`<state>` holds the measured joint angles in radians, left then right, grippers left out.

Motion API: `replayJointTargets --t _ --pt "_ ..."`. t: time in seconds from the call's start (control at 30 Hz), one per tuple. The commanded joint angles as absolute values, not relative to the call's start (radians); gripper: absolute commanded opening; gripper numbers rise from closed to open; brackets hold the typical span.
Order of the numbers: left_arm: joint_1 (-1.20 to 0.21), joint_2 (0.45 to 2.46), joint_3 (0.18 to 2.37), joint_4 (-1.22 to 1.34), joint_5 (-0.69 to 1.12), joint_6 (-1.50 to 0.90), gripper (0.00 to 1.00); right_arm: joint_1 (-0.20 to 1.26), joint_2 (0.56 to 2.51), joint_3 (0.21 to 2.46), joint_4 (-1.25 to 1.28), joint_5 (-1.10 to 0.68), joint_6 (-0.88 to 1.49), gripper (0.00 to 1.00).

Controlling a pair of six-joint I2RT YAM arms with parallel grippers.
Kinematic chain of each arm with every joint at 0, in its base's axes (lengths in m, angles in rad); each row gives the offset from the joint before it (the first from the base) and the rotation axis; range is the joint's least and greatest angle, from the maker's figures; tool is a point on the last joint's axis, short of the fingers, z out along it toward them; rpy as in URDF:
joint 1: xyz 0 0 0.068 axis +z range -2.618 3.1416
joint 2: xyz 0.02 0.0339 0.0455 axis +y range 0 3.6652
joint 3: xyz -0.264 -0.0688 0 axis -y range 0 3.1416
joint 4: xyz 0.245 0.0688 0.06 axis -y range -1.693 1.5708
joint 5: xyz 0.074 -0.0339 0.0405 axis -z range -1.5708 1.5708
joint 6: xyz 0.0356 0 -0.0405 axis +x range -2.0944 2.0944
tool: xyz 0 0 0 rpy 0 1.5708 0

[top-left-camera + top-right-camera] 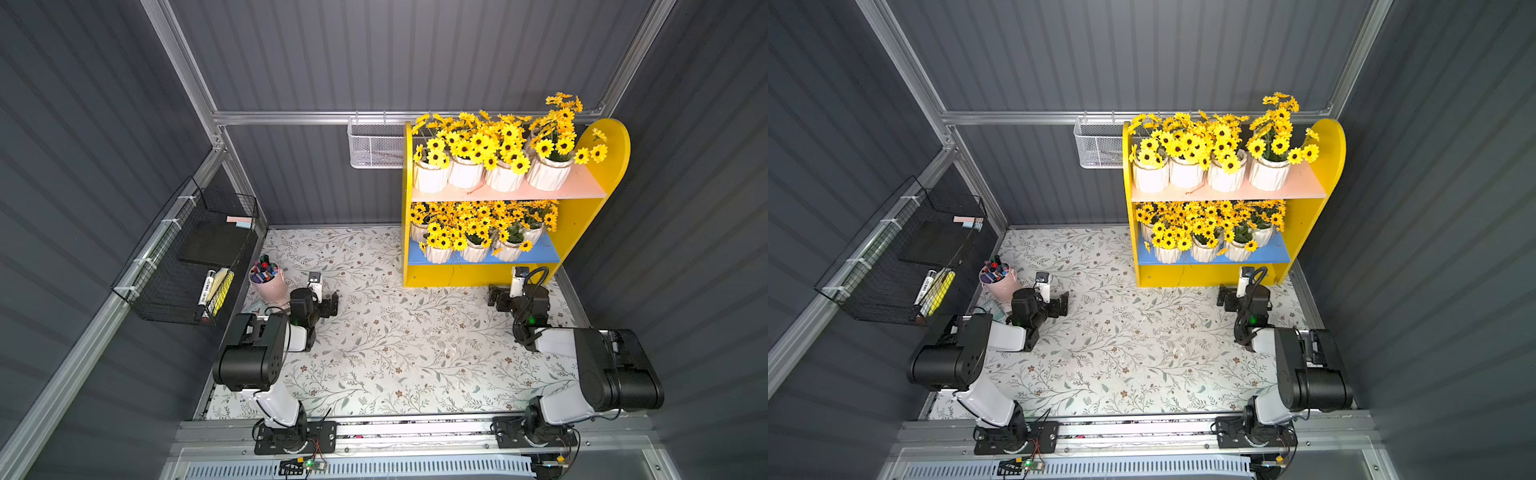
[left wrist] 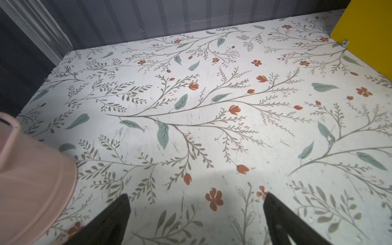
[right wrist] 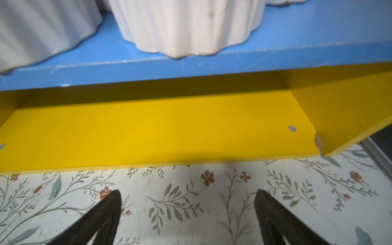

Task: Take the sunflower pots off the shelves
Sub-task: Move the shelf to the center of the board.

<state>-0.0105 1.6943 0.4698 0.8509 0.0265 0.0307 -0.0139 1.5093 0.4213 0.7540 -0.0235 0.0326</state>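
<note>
sitting low, right gripper (image 3: pixel 187 192) wide and empty, just in front of the shelves (image 1: pixel 590 224), likely ready to grab; left gripper (image 2: pixel 196 195) wide and empty too, well apart from them; counted two grippers; four sunflower pots (image 1: pixel 465 172) on the pink board (image 1: pixel 582 185), at least five on the blue board (image 3: pixel 297 31) just ahead

I find nothing I can read anywhere in my workspace. The only lettering I can make out is dark print along a white marker (image 1: pixel 205 287) lying in the black wire rack (image 1: pixel 145 291), seen in a top view, and it is too small to read.
</note>
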Motion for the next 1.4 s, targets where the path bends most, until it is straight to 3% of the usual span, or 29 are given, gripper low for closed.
replayJointTargets --t 0.0,1.1,1.23,1.37 --pt "-0.015 1.706 0.486 0.837 0.035 0.050 0.99 -0.012 1.518 0.434 0.762 -0.032 0.009 0.99" --pt "-0.017 1.701 0.485 0.848 0.017 0.051 0.99 -0.012 1.509 0.428 0.783 -0.004 0.011 0.99" --pt "-0.029 1.572 0.657 0.434 0.016 0.090 0.99 -0.009 1.430 0.488 0.603 0.001 -0.001 0.99" --pt "-0.059 1.443 0.679 0.344 -0.006 0.106 0.99 0.028 1.319 0.522 0.444 0.043 -0.022 0.99"
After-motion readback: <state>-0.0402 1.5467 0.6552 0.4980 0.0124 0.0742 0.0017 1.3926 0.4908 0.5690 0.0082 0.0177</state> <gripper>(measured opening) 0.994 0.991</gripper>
